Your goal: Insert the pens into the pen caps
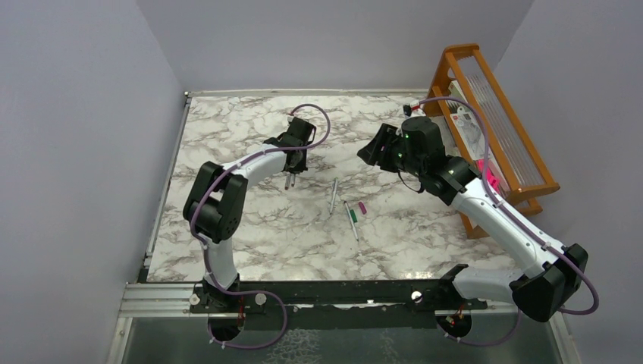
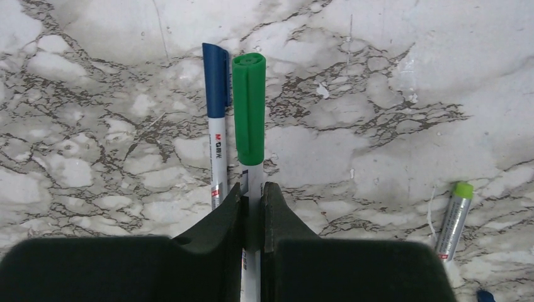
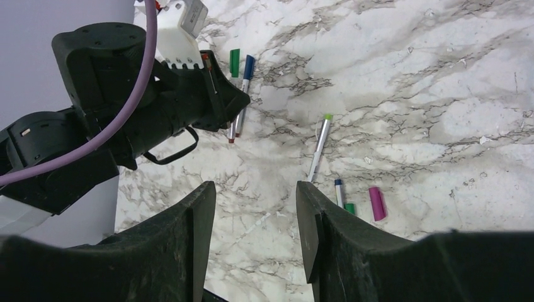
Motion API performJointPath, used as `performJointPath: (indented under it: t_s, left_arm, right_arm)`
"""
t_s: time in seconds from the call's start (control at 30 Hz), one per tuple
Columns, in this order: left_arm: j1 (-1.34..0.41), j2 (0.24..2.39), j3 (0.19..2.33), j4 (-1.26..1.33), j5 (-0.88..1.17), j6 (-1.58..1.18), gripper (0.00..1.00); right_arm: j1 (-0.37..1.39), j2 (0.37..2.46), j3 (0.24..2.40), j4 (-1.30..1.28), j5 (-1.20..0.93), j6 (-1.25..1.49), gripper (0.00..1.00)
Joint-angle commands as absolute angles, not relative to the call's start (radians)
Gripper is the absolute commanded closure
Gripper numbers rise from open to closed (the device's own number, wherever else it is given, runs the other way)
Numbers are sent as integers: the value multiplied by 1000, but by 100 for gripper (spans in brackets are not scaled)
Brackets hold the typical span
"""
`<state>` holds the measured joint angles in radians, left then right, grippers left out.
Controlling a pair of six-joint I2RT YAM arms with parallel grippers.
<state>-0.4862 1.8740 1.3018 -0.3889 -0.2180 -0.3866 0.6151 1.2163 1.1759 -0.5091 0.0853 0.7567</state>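
The marble table (image 1: 303,250) is carrying everything, with a wooden rack (image 1: 461,49) standing at its far right edge. The left arm (image 1: 250,163) is leaning out over the table's left-centre part, and the right arm (image 1: 493,208) is hanging higher, toward the middle. The right gripper (image 3: 255,189) is standing half open with nothing between its fingers, looking down on the loose pieces. The left gripper (image 2: 253,195) is pinching narrow on the white barrel of the green-capped pen (image 2: 249,107), just below the cap. The blue-capped pen (image 2: 216,94) is lying just beside it and parallel. I cannot tell whether the held pen is resting on the marble or hanging clear of it. Nearer the middle, well apart from those two, the lime-tipped pen (image 3: 320,148) is lying bare. Near it the dark-tipped pen (image 3: 339,189) is showing just beside a small green cap (image 3: 349,208), with the magenta cap (image 3: 376,203) lying a little to the side. I am judging the pens to be light, stiff and smooth, so they are likely to roll on the marble and swivel in a pinch. A hold across the mid-barrel, leaving the writing end free, is looking best. The caps, being tiny and slick, are probably apt to skid or pop out. They are wanting a grip across their sides with the open mouth left clear.
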Motion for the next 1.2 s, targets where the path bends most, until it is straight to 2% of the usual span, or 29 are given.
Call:
performJointPath:
  t_s: [0.0, 0.67, 1.03, 1.17]
  left_arm:
    - [-486, 1895, 1344, -416, -317, -408, 100]
    - [-485, 1948, 1337, -425, -321, -418, 100]
    - [-483, 1958, 1333, -424, -286, -428, 95]
    - [-484, 1957, 1335, -424, -276, -424, 90]
  right_arm:
    - [615, 1203, 1167, -504, 59, 765, 51]
    - [615, 1224, 1165, -503, 50, 764, 53]
    - [615, 1222, 1160, -512, 55, 762, 53]
    - [615, 1224, 1159, -511, 54, 761, 53]
